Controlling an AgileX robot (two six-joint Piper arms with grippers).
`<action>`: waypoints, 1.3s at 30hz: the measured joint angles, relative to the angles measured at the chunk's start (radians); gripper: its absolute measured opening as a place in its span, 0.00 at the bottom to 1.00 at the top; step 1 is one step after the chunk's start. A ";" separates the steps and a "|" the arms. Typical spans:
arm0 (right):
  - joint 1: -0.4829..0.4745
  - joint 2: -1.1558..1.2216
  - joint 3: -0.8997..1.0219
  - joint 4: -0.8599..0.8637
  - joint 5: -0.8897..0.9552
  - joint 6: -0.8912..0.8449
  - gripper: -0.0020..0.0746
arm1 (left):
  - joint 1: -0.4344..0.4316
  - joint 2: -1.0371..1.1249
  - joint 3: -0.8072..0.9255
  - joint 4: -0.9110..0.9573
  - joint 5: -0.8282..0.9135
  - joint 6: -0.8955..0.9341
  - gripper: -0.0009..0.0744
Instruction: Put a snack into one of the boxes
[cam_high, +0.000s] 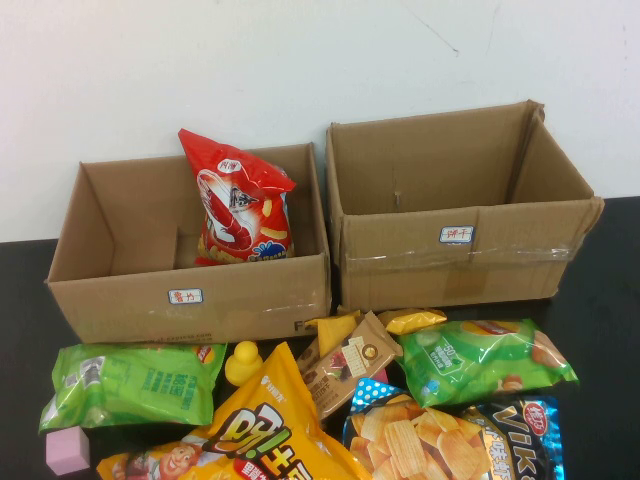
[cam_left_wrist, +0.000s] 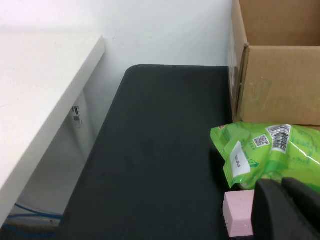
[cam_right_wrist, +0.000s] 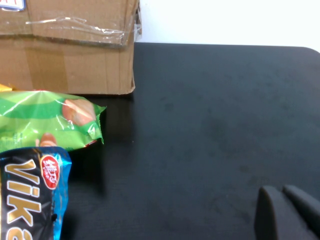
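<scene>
Left wrist view shows the left hand (cam_left_wrist: 287, 210) with its fingers pressed together and empty, low over the black bench (cam_left_wrist: 160, 150), just beside a pink block (cam_left_wrist: 239, 212) and a green bag (cam_left_wrist: 270, 155) in front of the low box (cam_high: 190, 290). The right hand (cam_right_wrist: 290, 212), fingers likewise together and holding nothing, hovers over bare bench well right of the taped box (cam_right_wrist: 75, 50). Inside the low box, the red shrimp bag (cam_high: 238, 200) stands upright against its back wall.
</scene>
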 joint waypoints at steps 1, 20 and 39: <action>0.000 0.000 0.000 0.000 0.000 0.000 0.02 | 0.000 0.000 0.000 0.000 0.000 0.000 0.01; 0.000 0.000 0.000 0.000 0.000 0.000 0.02 | -0.164 0.000 -0.002 -0.009 0.009 0.002 0.01; 0.000 0.000 0.000 0.000 0.000 0.002 0.02 | -0.158 0.000 -0.002 -0.007 0.012 0.018 0.01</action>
